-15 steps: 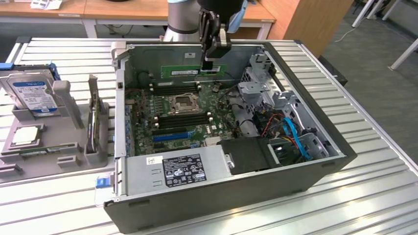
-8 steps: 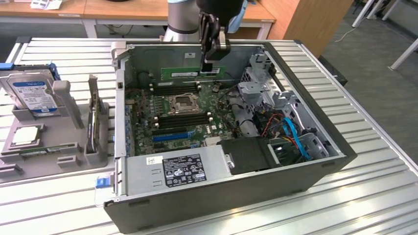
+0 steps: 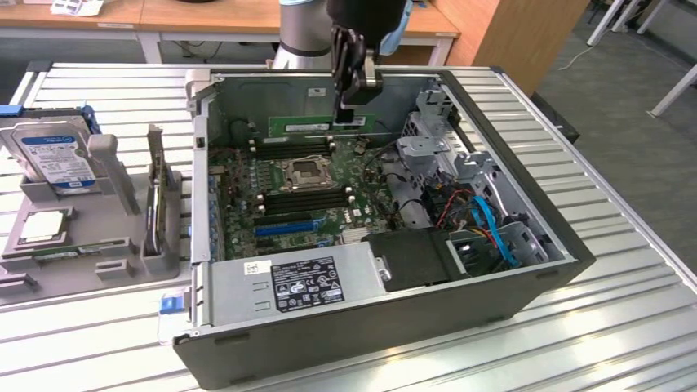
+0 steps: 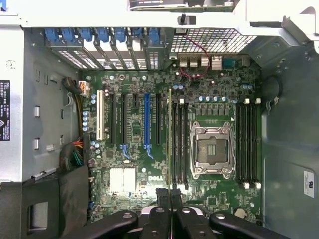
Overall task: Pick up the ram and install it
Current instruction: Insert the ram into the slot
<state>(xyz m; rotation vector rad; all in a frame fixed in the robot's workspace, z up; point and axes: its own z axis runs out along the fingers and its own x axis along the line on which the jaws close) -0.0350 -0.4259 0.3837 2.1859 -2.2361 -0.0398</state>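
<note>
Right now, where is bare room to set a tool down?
Bare: the slatted metal table at the exterior view's right of the black computer case, and in front of the grey parts tray. Crowded: inside the case, around the green ram stick.

The ribbed silver metal tabletop (image 3: 621,327) has a dull, brushed sheen. The open dark-grey metal computer case (image 3: 458,322) is matt outside and bare pale steel inside. Its green motherboard (image 4: 137,149) looks smooth and faintly glossy (the chromed processor socket (image 4: 212,149) gleams brightest). The long green circuit-board ram (image 3: 305,125) has the same smooth finish. The black gripper (image 3: 351,120) is matt. The light-grey moulded holder (image 3: 65,282) looks like smooth plastic, and the orange-brown desk (image 3: 218,12) behind looks like wood.
</note>
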